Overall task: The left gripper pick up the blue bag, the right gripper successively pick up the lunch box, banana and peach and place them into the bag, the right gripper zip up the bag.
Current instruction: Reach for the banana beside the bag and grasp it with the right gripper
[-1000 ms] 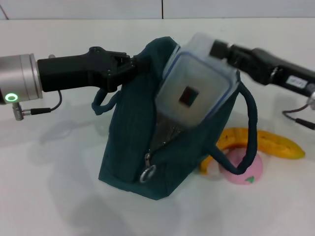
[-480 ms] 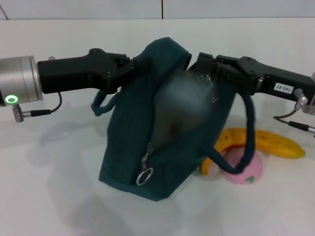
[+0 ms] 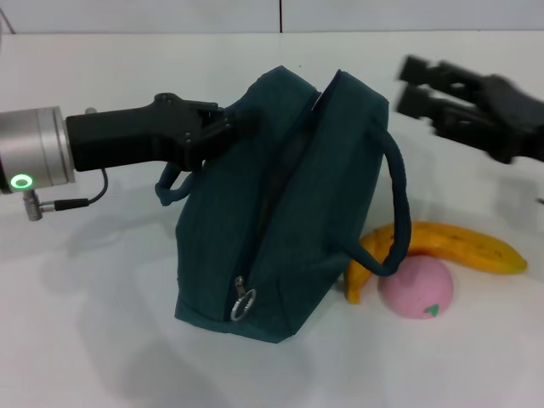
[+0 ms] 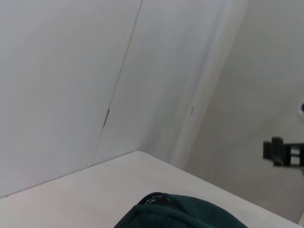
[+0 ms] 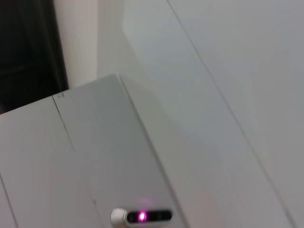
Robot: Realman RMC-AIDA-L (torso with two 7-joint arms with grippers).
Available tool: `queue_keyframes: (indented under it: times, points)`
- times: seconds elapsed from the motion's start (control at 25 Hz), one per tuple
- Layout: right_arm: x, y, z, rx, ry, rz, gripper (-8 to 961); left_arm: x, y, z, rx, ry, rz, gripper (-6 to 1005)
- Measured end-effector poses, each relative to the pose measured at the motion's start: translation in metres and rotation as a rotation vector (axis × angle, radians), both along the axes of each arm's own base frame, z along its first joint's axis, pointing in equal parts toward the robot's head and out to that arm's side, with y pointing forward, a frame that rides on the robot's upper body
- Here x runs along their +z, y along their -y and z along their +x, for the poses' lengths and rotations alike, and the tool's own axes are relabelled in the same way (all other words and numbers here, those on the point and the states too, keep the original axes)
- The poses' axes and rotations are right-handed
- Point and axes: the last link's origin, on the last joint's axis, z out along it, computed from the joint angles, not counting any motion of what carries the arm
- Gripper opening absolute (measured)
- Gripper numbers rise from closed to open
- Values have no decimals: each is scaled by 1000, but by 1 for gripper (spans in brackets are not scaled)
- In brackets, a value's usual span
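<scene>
The left pincer (image 3: pixel 223 127) is gripping the blue bag (image 3: pixel 280 212) at its upper edge; the right pincer (image 3: pixel 421 89), spread and empty, is hovering beyond the bag's far side. The bag could sag shut, blocking the banana (image 3: pixel 459 246) and peach (image 3: pixel 415 287) lying beside it on the bench (image 3: pixel 85 340). Only the head view is showing the fruit.

Teal bag (image 3: pixel 297 212) stands upright on the bench, zipper open, one handle drooping. Banana (image 3: pixel 459 244) lies just beside it; pink peach (image 3: pixel 416 287) rests against the banana.
</scene>
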Motion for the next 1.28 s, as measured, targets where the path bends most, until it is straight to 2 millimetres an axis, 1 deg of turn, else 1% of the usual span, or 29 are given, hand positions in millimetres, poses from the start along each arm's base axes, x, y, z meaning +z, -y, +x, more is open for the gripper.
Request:
queue_keyframes:
  times: [0.08,0.2,0.28,0.4,0.6,0.8,0.96,1.12,1.28]
  points:
    - [13,4,8,-2,16,51,493,0,1,-1,1,-1,2,41]
    - [33,9,29,-50,100,151,709,1,2,-4,10,2,6,41]
    - [40,10,42,-91,182,177,711,3,2,-6,17,7,14,41]
    - [48,11,59,-161,303,165,713,3,2,-6,19,8,18,41]
    - [52,8,76,-249,474,103,717,3,1,-5,14,5,16,41]
    - [55,4,79,-277,646,61,721,4,-1,-3,5,2,17,40]
    - [60,-4,74,-308,804,17,724,5,-1,-3,5,-3,20,40]
    - [52,-12,64,-287,909,-28,727,4,-5,-5,20,-18,40,40]
    - [42,-17,52,-257,979,-53,731,3,-8,-3,18,-22,45,40]
